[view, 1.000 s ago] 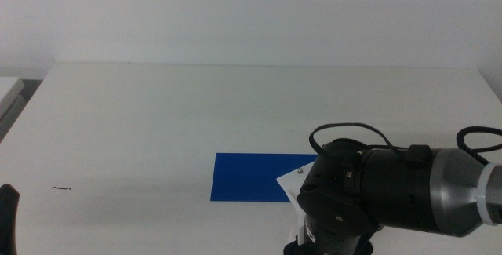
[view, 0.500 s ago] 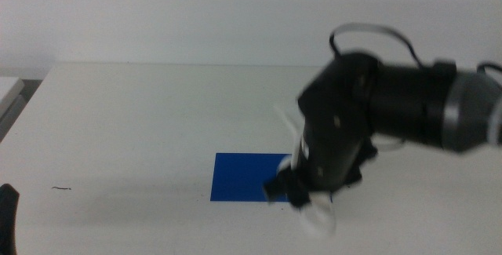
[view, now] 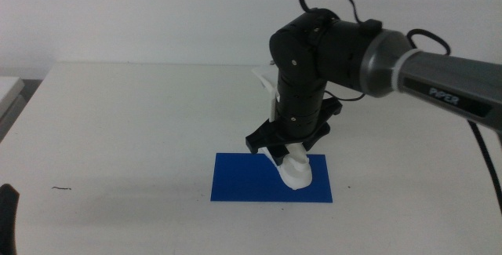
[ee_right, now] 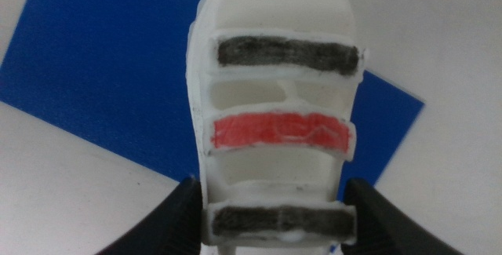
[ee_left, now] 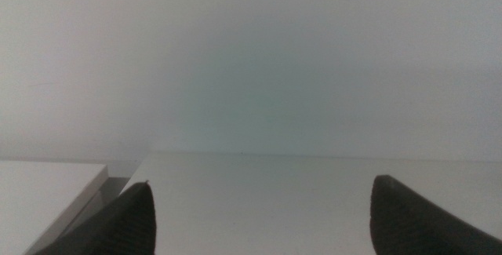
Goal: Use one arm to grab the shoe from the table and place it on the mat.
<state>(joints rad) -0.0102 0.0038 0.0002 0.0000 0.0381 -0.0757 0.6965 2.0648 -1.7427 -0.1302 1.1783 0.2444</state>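
Fingers of the right gripper [view: 286,147] pinch the white sneaker [view: 292,165] over the blue mat [view: 235,178]; lowering and release remain. Left gripper [ee_left: 259,216] waits, fingers spread.

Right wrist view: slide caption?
Right end effector grips the white shoe by its sides, above the blue mat.

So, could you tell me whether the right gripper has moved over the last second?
Yes: the right gripper, holding the shoe, rose from the bottom edge to above the mat.
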